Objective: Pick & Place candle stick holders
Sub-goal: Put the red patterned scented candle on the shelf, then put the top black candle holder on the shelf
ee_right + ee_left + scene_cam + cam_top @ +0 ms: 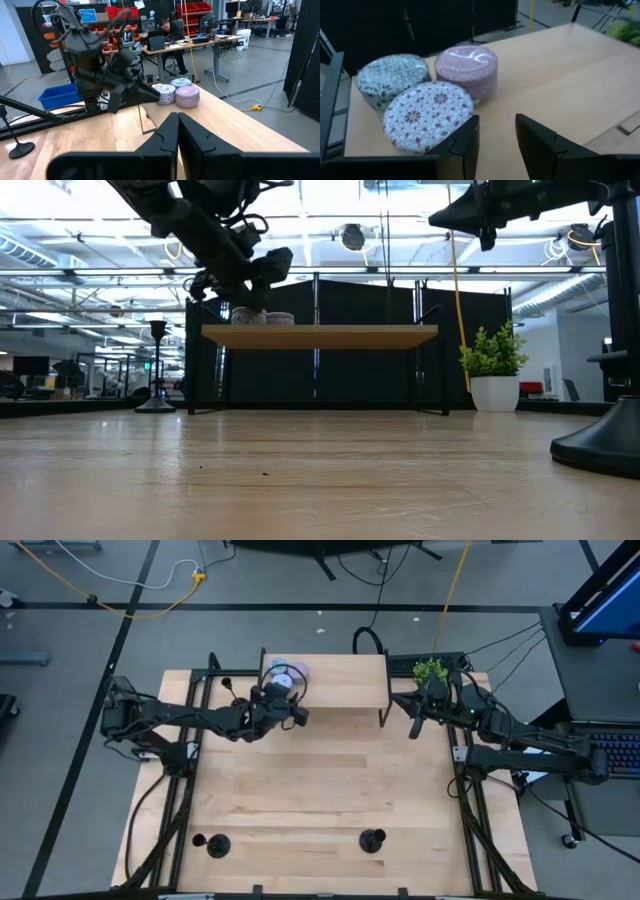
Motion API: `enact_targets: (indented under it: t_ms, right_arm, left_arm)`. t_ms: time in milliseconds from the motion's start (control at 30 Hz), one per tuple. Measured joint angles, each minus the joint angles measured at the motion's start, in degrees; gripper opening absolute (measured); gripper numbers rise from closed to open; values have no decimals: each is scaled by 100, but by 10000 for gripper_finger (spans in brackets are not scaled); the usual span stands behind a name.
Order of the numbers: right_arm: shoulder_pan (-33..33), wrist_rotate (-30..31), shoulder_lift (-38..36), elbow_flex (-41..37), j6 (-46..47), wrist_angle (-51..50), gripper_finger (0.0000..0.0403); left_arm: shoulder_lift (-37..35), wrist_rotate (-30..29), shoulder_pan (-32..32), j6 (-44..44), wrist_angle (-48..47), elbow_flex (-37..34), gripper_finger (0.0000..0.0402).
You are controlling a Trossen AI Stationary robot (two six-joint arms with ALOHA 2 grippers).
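The left hand [293, 712] hangs above the raised shelf [340, 680], at the end where three tins [430, 90] sit clustered; its fingers [465, 145] stand part-way apart with nothing between them, so it is released and holds no holder. It looks placed there either to clear the shelf or to scout a spot beside the tins, though which cannot be told. The right hand [177, 131] is clenched shut on nothing and waits above the shelf's other end, near a small potted plant [431, 669]. The holders are well apart from the shelf, on the surface [320, 790] along its near edge: one [373, 839] stands roughly below the shelf's right end, and another [211, 844] stands out towards the left corner. A third is not clear in the overhead view. Neither is touched, so picking has apparently not begun.
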Motion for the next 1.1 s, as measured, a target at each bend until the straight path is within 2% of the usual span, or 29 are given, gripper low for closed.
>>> enact_targets:
  t_ms: [133, 300, 433, 533, 700, 800, 967, 1100]
  right_arm:
    - [0, 0, -2, 0, 0, -155, 0]
    - [-4, 0, -2, 0, -2, -462, 0]
    - [-2, 0, -7, 0, -4, -555, 0]
    - [-2, -1, -5, 0, -2, -586, 0]
    - [-2, -3, -5, 0, -3, -715, 0]
    - [0, -2, -4, 0, -2, -708, 0]
    - [0, -2, -2, 0, -2, -709, 0]
    - [0, -2, -2, 0, -3, -707, 0]
  left_arm:
    - [-327, 518, -142, -141, 90, -8, 131]
    - [-961, 1556, -517, -159, 88, 6, 131]
    - [-1604, 1959, -980, 11, -466, 9, 131]
    - [-2108, 1501, -1361, -109, -1349, -22, 131]
    - [-2870, -334, -1703, -430, -1991, -4, 131]
    - [-3231, -962, -1570, -438, -2085, -9, 131]
    - [-3620, -1057, -924, -447, -2191, -4, 131]
    - [-3671, -557, -214, -415, -2774, 170, 131]
